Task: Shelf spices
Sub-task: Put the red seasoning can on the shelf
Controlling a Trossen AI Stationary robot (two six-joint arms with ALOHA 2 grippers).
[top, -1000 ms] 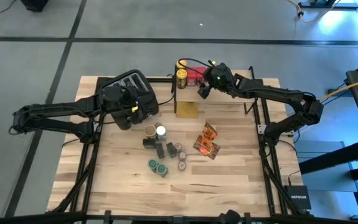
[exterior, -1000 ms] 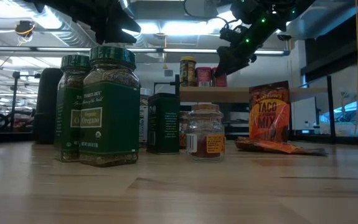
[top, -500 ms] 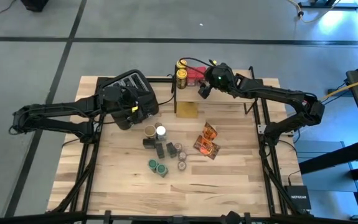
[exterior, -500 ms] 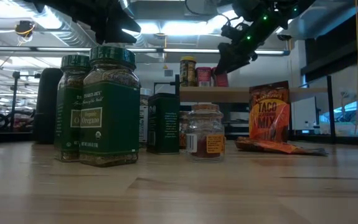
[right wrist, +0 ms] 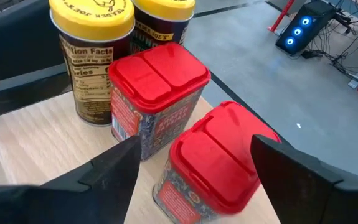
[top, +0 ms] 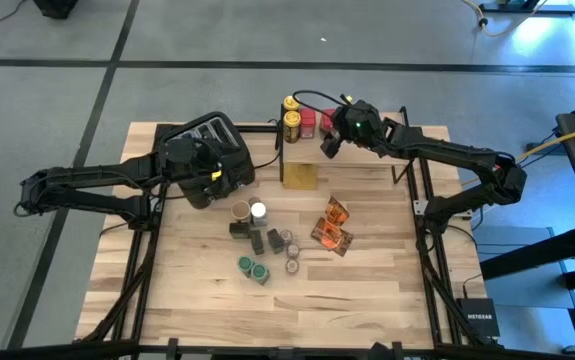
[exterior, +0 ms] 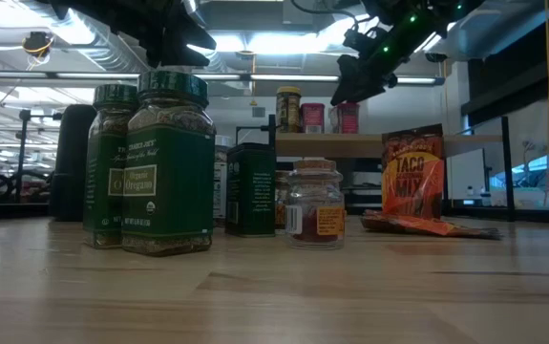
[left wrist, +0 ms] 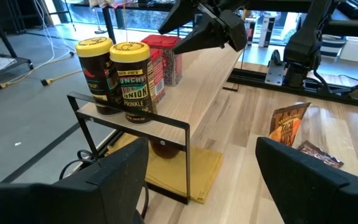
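On the shelf (top: 352,140), two yellow-lidded jars (right wrist: 110,37) and two red-lidded tins (right wrist: 185,118) stand; my right gripper (top: 329,145) hovers above them, fingers apart, my left gripper (top: 212,185) likewise spread.

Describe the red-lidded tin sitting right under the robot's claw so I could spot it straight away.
Find the small wooden shelf at the table's far edge, next to the black bag. Four containers stand on it: two yellow-lidded jars and two red-lidded tins. Yours is the red-lidded tin farthest from the jars, directly below the right gripper, whose jaws are open.
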